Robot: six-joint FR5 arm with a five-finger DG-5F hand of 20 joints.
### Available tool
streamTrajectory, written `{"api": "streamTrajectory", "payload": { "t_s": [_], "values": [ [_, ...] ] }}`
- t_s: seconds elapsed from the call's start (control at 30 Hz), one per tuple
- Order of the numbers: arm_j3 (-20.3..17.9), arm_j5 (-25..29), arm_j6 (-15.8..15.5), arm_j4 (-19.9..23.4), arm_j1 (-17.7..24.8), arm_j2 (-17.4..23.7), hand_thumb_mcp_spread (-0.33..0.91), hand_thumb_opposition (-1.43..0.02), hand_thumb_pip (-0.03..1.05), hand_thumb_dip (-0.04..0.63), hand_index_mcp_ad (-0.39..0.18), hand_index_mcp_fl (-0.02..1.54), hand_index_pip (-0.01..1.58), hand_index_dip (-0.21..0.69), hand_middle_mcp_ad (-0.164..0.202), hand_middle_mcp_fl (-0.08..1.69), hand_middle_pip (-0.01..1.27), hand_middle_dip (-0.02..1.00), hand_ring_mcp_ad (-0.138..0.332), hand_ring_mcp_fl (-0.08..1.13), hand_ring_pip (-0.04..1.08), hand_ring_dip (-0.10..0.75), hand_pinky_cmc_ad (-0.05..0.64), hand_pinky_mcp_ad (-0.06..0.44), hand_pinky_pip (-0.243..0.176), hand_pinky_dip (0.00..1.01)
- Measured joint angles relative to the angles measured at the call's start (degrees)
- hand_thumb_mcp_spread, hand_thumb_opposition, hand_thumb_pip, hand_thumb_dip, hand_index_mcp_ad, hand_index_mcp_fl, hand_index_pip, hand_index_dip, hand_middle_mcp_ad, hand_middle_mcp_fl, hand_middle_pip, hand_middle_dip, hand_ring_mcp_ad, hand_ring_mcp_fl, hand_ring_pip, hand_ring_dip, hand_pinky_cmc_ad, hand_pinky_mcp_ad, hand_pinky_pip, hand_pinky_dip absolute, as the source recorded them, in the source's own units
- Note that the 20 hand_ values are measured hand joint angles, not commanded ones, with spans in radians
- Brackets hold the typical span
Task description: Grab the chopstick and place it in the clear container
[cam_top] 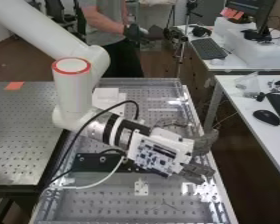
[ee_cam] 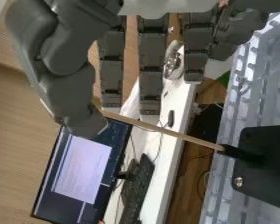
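Observation:
The hand (cam_top: pixel 202 145), on the arm's flange, is over the right part of the perforated bench in the high view. In the wrist view the hand (ee_cam: pixel 150 65) has its fingers extended and its thumb apart to one side. A thin wooden chopstick (ee_cam: pixel 184 136) runs from beside the thumb tip, past the fingertips, to a black holder (ee_cam: pixel 247 156) on a black block. Whether thumb or fingertips touch the chopstick, I cannot tell. A shiny clear object (cam_top: pixel 205 191) lies near the bench's right edge; whether it is the container is unclear.
A black plate (cam_top: pixel 101 162) with cables lies below the arm. White pieces (cam_top: pixel 108 97) are on the bench behind it. A small metal bracket (cam_top: pixel 141 188) sits nearer the front. White desks (cam_top: pixel 240 92) with a keyboard and mouse stand at the right.

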Motion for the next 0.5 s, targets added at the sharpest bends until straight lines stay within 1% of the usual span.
{"api": "streamTrajectory", "payload": {
  "t_s": [0.1, 0.13, 0.17, 0.2, 0.23, 0.27, 0.3, 0.33, 0.37, 0.4, 0.43, 0.47, 0.5],
  "values": [
    [0.09, 0.47, -1.09, -0.09, 0.04, 0.13, 0.48, -0.82, 0.65, 0.354, -0.159, 0.46, 0.59, 0.237, 0.051, 0.67, 0.20, 0.62, 0.227, 0.25, 0.10, 0.208, 0.255, 0.195, -0.115, 0.18],
    [0.12, 0.91, -1.57, -0.10, 0.05, 0.19, 0.49, -0.82, 0.64, 0.356, -0.159, 0.48, 0.61, 0.250, 0.051, 0.68, 0.20, 0.62, 0.229, 0.26, 0.09, 0.218, 0.258, 0.195, -0.115, 0.18],
    [0.15, 1.45, -2.05, -0.10, 0.08, 0.24, 0.50, -0.82, 0.63, 0.354, -0.159, 0.50, 0.61, 0.253, 0.051, 0.71, 0.21, 0.63, 0.223, 0.27, 0.10, 0.244, 0.258, 0.199, -0.103, 0.18],
    [0.16, 1.64, -2.21, -0.10, 0.09, 0.26, 0.51, -0.82, 0.61, 0.354, -0.159, 0.53, 0.62, 0.253, 0.049, 0.73, 0.21, 0.64, 0.211, 0.29, 0.10, 0.251, 0.265, 0.182, -0.099, 0.18],
    [0.20, 1.90, -2.41, -0.14, 0.10, 0.29, 0.52, -0.82, 0.60, 0.354, -0.157, 0.54, 0.63, 0.258, 0.049, 0.73, 0.21, 0.64, 0.208, 0.30, 0.09, 0.251, 0.260, 0.182, -0.099, 0.18],
    [0.23, 1.96, -2.60, -0.16, 0.12, 0.29, 0.52, -0.82, 0.59, 0.356, -0.157, 0.56, 0.63, 0.258, 0.049, 0.75, 0.22, 0.64, 0.215, 0.31, 0.10, 0.251, 0.283, 0.183, -0.096, 0.18],
    [0.25, 1.96, -2.73, -0.18, 0.13, 0.29, 0.53, -0.82, 0.59, 0.356, -0.157, 0.57, 0.63, 0.257, 0.049, 0.77, 0.23, 0.64, 0.202, 0.31, 0.10, 0.251, 0.279, 0.185, -0.091, 0.18],
    [0.31, 2.05, -3.12, -0.29, 0.16, 0.29, 0.53, -0.82, 0.58, 0.356, -0.169, 0.59, 0.63, 0.257, 0.049, 0.77, 0.23, 0.64, 0.192, 0.33, 0.10, 0.251, 0.298, 0.176, -0.091, 0.18],
    [0.39, 2.10, -3.48, -0.44, 0.19, 0.29, 0.55, -0.82, 0.57, 0.356, -0.173, 0.61, 0.63, 0.257, 0.049, 0.77, 0.23, 0.64, 0.194, 0.33, 0.10, 0.251, 0.295, 0.173, -0.087, 0.18],
    [0.44, 2.11, -3.62, -0.51, 0.21, 0.29, 0.55, -0.82, 0.57, 0.356, -0.173, 0.61, 0.63, 0.257, 0.047, 0.79, 0.23, 0.64, 0.197, 0.33, 0.11, 0.262, 0.314, 0.173, -0.082, 0.18],
    [0.51, 2.07, -3.70, -0.60, 0.24, 0.28, 0.55, -0.82, 0.57, 0.356, -0.173, 0.62, 0.63, 0.257, 0.047, 0.79, 0.23, 0.65, 0.195, 0.33, 0.11, 0.281, 0.311, 0.175, -0.082, 0.18],
    [0.59, 1.86, -3.68, -0.63, 0.25, 0.26, 0.55, -0.82, 0.56, 0.356, -0.173, 0.64, 0.63, 0.257, 0.051, 0.79, 0.23, 0.66, 0.195, 0.35, 0.10, 0.283, 0.323, 0.175, -0.080, 0.18],
    [0.62, 1.73, -3.68, -0.63, 0.26, 0.23, 0.55, -0.82, 0.53, 0.354, -0.173, 0.65, 0.63, 0.257, 0.047, 0.79, 0.23, 0.66, 0.185, 0.35, 0.10, 0.286, 0.332, 0.173, -0.080, 0.18]
  ]
}}
